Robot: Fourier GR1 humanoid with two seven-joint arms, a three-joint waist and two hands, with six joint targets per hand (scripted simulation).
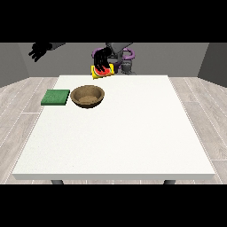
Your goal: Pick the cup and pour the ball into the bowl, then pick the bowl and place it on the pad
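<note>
A yellow cup [102,72] hangs tilted over the table's far edge, with red showing at its mouth. I cannot tell whether that red is the ball. The hand at the view's right [101,59], here near the top centre, is curled round the cup from above. A brown wooden bowl [88,95] stands on the table just in front of the cup and a little to the left; it looks empty. A flat green pad [55,97] lies left of the bowl. The hand at the view's left [40,50] is raised off the table's far left corner, fingers relaxed and holding nothing.
The white table [133,133] stretches wide towards the camera and to the right of the bowl. The robot's torso [120,49] stands behind the far edge. Grey floor surrounds the table.
</note>
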